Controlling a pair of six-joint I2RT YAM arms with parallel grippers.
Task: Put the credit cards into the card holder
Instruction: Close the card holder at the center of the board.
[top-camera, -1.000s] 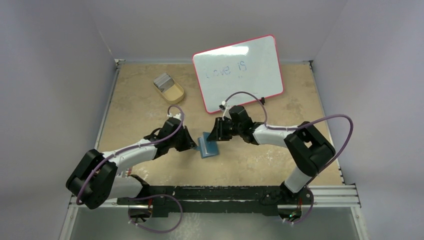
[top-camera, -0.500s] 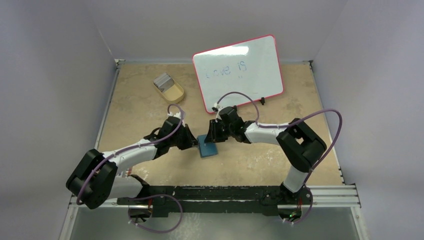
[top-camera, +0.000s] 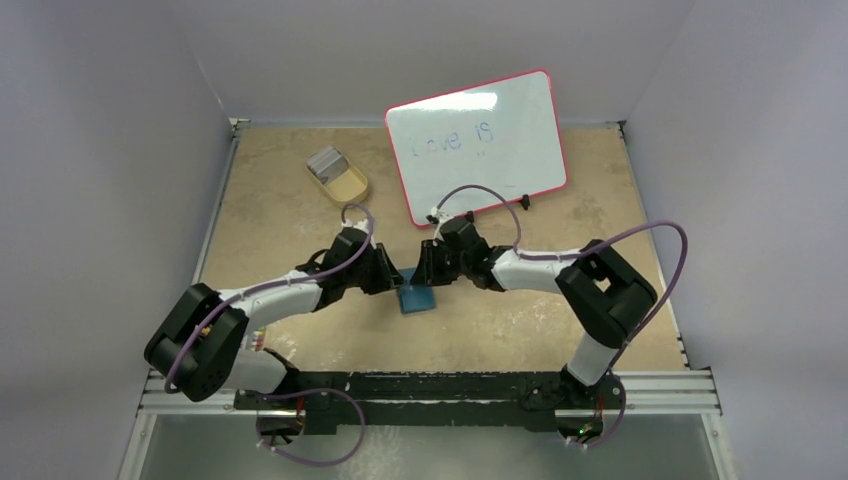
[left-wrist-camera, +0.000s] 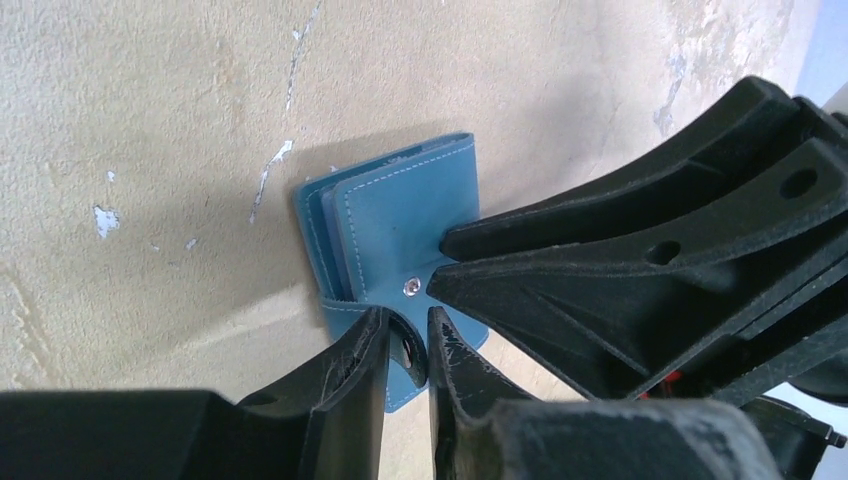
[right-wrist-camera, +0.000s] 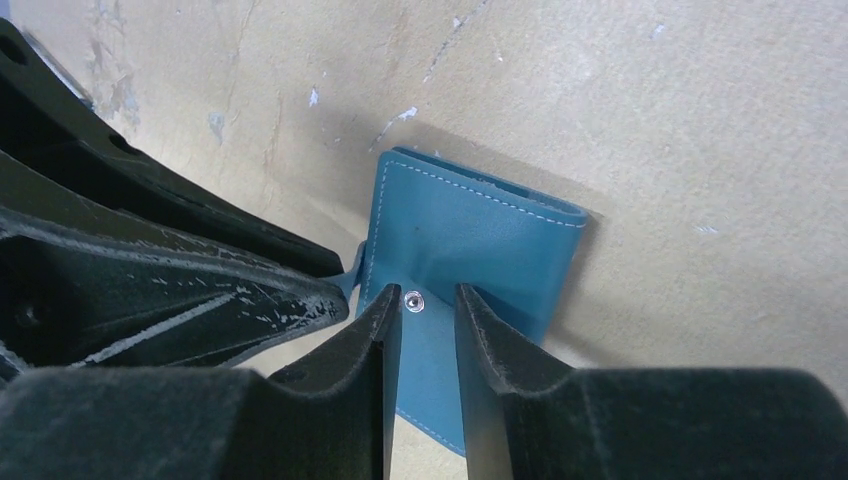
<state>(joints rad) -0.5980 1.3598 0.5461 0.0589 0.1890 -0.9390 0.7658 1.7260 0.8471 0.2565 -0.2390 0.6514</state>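
card holder, whiteboard, perhaps "love is"

Both arms white w/ blk joints, purple cables, matte blk tool fingers w/ round holes.

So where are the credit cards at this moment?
In the top view the credit cards are far from both arms, at the far left, resting at the far end of the tan tray, left of the whiteboard.
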